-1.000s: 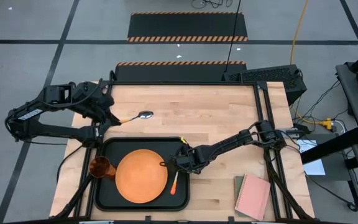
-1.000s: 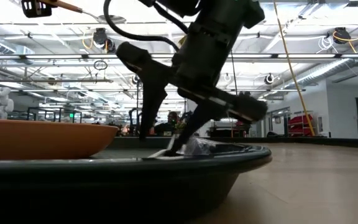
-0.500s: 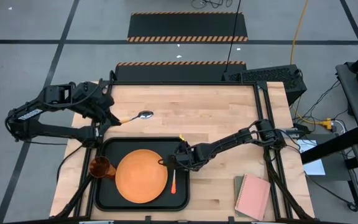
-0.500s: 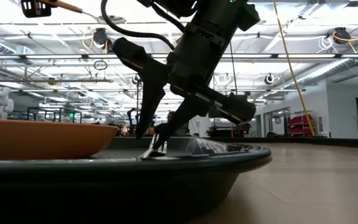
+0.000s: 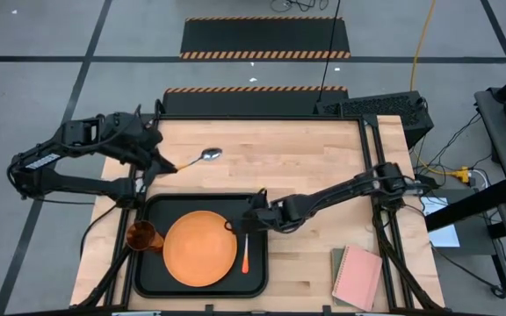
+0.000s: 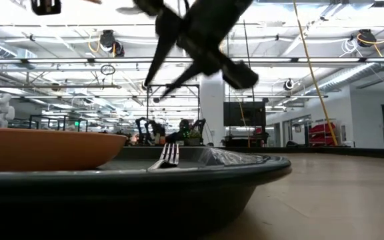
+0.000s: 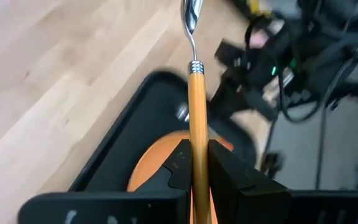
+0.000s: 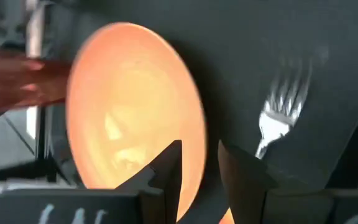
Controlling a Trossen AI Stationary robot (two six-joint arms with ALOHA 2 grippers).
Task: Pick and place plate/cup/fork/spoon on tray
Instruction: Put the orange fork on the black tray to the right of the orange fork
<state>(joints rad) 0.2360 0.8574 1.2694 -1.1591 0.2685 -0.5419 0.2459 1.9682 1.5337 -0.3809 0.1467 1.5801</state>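
The tray [image 5: 148,272] sits at the front left of the worktop [image 5: 306,167] and it's already pretty loaded. The plate [image 5: 199,248] lies flat in the middle of it, the cup [image 5: 140,236] stands upright just beside the plate at the tray's left end, and the fork [image 5: 245,254] lies on the tray floor right of the plate, tines pointing toward the back of the worktop. In the low view the fork's tines poke up just over the tray rim, with nothing touching them.

The spoon [image 5: 196,159] is the one thing not on the tray. The left end effector [image 5: 160,163] has it clamped by the orange handle, fingers tight on both sides in the left wrist view, bowl sticking out ahead, held in the air over the bare wood just behind the tray's back left corner.

The right end effector [image 5: 246,221] hangs above the tray's right part, over the fork's tine end, well clear of it. Its fingers [image 8: 166,171] are only narrowly apart with nothing between them, so it's empty.

Off to the front right corner of the worktop there's a pink notebook [image 5: 358,277], well apart from the tray.
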